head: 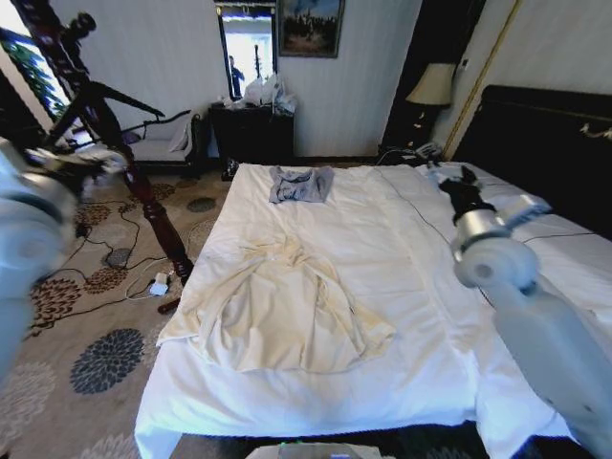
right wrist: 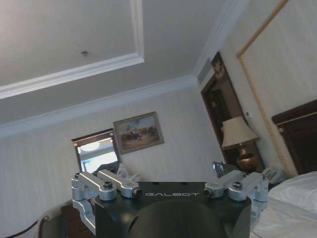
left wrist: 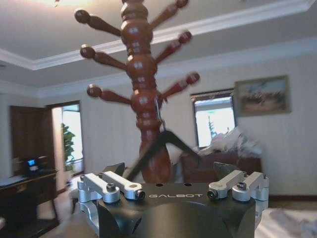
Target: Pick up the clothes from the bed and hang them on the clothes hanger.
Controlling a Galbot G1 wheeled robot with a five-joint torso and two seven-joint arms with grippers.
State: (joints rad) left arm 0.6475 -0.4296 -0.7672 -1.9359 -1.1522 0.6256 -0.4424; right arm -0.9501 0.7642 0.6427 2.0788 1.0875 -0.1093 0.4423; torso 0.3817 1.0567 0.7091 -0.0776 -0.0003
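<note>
- Lying spread and wrinkled on the bed (head: 421, 316): the clothes (head: 287, 311), resting on the white sheet toward the side away from the black headboard (head: 555, 124), well short of the smaller grey-blue garment (head: 299, 184).
- Running its long axis from far to near in the head view, collar end pointing away from the robot, hem reaching toward the near edge.
- Hovering raised above the sheet on the headboard side: the right gripper (head: 457, 184), jaws spread wide and pinching nothing; the clothes lying below it and off toward the robot's left.
- Hanging off the bed beside the wooden coat stand (left wrist: 142, 94): the left gripper (left wrist: 169, 173), jaws likewise spread and empty, facing the stand.
- Dangling from the stand by its silver hook, just beyond the left fingertips: the clothes hanger (left wrist: 171, 140), tilted.
- Judging reach: the clothes sitting low between both arms, neither clearly nearer; the left being the one lined up with the hanger, the right being the one already over the bed.
</note>
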